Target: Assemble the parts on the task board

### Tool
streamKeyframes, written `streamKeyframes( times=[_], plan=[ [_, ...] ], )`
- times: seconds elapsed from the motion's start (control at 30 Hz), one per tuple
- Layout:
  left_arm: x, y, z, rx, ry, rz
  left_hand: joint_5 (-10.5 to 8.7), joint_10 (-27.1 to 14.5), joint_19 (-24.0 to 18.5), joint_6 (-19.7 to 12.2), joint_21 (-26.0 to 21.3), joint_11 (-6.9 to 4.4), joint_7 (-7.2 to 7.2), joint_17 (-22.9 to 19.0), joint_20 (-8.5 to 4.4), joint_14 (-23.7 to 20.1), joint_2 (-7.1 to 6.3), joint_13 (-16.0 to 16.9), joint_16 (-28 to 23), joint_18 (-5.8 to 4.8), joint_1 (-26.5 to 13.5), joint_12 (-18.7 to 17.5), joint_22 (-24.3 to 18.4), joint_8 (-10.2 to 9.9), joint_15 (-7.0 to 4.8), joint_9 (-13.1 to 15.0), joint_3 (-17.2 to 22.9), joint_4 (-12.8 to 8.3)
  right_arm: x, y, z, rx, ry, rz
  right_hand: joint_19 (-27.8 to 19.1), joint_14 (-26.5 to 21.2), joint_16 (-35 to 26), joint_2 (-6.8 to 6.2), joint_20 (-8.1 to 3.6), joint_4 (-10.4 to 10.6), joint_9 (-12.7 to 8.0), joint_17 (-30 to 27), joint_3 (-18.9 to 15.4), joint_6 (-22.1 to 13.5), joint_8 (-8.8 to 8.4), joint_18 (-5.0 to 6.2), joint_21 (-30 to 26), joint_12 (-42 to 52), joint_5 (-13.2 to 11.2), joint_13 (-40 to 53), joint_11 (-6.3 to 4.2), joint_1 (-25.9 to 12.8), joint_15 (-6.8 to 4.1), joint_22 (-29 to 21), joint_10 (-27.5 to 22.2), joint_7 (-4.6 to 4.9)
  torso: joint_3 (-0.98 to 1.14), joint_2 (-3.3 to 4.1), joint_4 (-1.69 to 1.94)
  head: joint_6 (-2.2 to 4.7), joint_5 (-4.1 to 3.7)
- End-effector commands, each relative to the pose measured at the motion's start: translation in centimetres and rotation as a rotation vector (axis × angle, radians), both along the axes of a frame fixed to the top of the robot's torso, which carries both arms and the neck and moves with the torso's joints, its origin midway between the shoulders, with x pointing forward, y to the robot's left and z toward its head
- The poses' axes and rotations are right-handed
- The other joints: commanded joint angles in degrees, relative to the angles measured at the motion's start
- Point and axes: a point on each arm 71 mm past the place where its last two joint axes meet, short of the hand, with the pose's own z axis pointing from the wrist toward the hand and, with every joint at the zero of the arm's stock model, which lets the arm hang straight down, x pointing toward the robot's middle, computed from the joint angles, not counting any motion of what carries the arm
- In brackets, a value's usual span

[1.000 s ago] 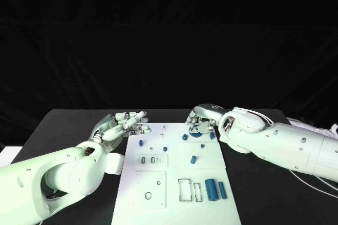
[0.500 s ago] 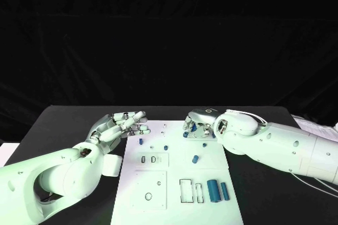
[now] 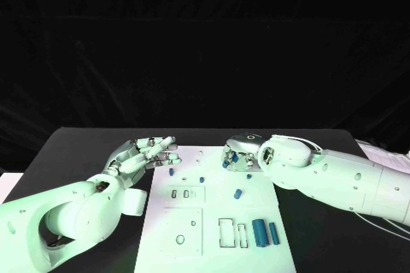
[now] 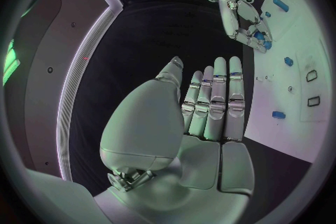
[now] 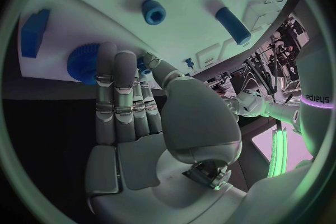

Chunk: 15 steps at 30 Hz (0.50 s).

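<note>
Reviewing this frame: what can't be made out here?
- Head view: the right hand covers the parts beneath it at the task board's far end; any grip is hidden.
- Right wrist view: fingers partly hide the blue gear; contact unclear.
- Head view: small board parts too small to identify.

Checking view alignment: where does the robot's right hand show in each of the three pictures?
Head view: silver right hand at the far end of the white task board.
Left wrist view: across the board.
Right wrist view: mid-circle, fingers by a blue gear-like part.
Shared landmark: the board.
</note>
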Motion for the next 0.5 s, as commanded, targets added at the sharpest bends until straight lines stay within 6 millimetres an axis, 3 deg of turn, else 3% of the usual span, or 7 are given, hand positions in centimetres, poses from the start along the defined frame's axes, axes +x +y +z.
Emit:
streamKeyframes(
  times=[0.03, 0.37, 0.5],
  plan=[
    [-0.03, -0.13, 0.17, -0.011, -0.002, -0.018, -0.40, -0.11, 0.22, 0.09, -0.19, 0.34, 0.29, 0.05, 0.11, -0.19, 0.16, -0.06, -0.27, 1.02, -0.40, -0.16, -0.10, -0.28, 0.23, -0.06, -0.17, -0.21, -0.12, 0.34, -0.04, -0.022, -0.001, 0.016, -0.33, 2.28, 0.96, -0.53, 0.01, 0.21, 0.05, 0.90, 0.21, 0.40, -0.23, 0.67, 0.42, -0.19, -0.32, 0.05, -0.11, -0.15, -0.27, 0.27, -0.03, 0.08, 0.00, 0.16, 0.11, 0.13, 0.00],
    [0.02, -0.04, 0.13, -0.007, 0.002, -0.016, -0.40, -0.21, 0.29, 0.00, -0.30, 0.40, 0.36, 0.16, 0.13, -0.13, 0.22, -0.07, -0.37, 1.03, -0.38, -0.35, -0.16, -0.44, 0.25, -0.07, -0.21, -0.32, -0.15, 0.66, 0.06, -0.012, -0.012, 0.022, -0.78, 2.36, 7.25, -1.69, 0.21, 2.54, 0.05, 7.12, -0.29, 0.40, -0.23, 0.71, 2.56, -0.12, -0.48, 0.11, -0.08, -1.72, -0.18, 1.61, -0.09, 0.22, -0.04, 0.33, 0.29, 0.10, -0.10],
    [0.04, 0.01, 0.10, -0.005, 0.005, -0.015, -0.39, -0.27, 0.34, -0.05, -0.37, 0.43, 0.40, 0.23, 0.15, -0.10, 0.23, -0.07, -0.44, 1.04, -0.30, -0.46, -0.20, -0.55, 0.26, -0.07, -0.22, -0.43, -0.21, 0.81, 0.12, -0.003, -0.014, 0.030, -0.62, 2.72, 12.18, -1.15, 0.07, 4.33, 0.32, 12.29, 0.02, 1.85, 0.25, 0.74, 4.32, 0.19, 0.39, 0.28, -0.52, -1.99, -0.50, 2.84, 1.27, -0.27, -0.07, 0.36, 0.34, 0.11, -0.03]
  ],
)
